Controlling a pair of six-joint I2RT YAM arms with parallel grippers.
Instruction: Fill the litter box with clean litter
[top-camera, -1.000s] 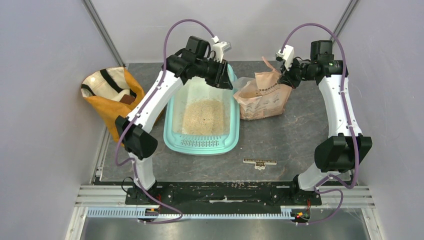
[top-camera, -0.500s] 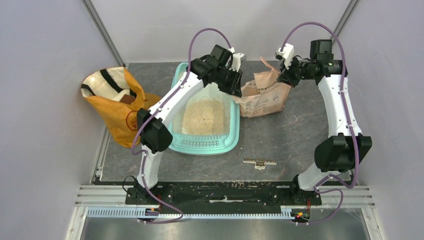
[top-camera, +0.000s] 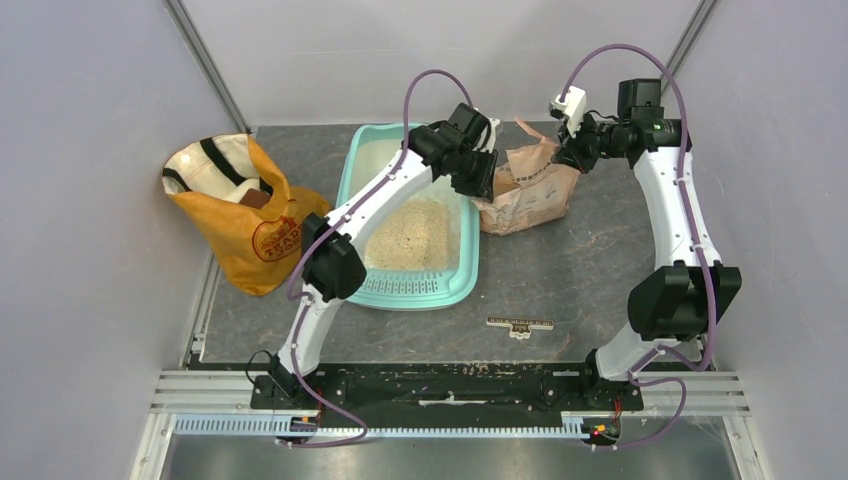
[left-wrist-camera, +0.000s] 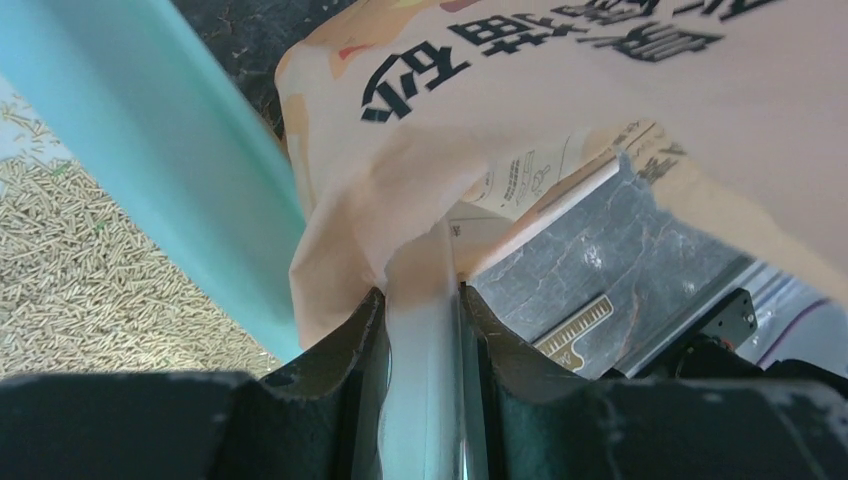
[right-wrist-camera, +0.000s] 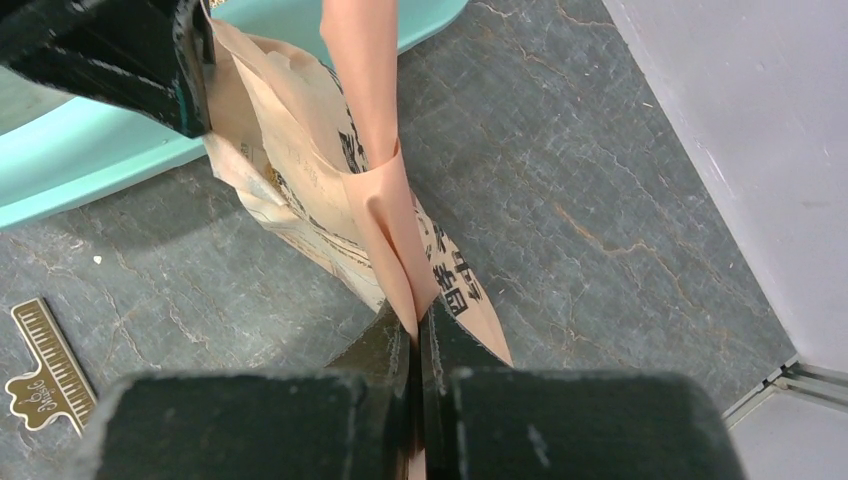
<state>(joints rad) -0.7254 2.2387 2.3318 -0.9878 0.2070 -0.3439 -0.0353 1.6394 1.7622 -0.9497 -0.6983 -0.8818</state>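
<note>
The left tool (left-wrist-camera: 420, 296) was holding a clear plastic scoop in the mouth of the paper bag (left-wrist-camera: 560, 100), right next to the wall of the litter box (left-wrist-camera: 150, 150). The right tool (right-wrist-camera: 415, 325) was squeezed tight on a flap at the top of the same bag. The bag sat on the tabletop (top-camera: 590, 270), just beside the right side of the litter box. The box lay flat in the middle of the tabletop. Inside it was the clean litter (top-camera: 412, 235), a pale tan heap near the slotted end. An orange bag (top-camera: 250, 235) with black straps stood open on the left of the box. A little ruler (top-camera: 519, 324) lay in front.
</note>
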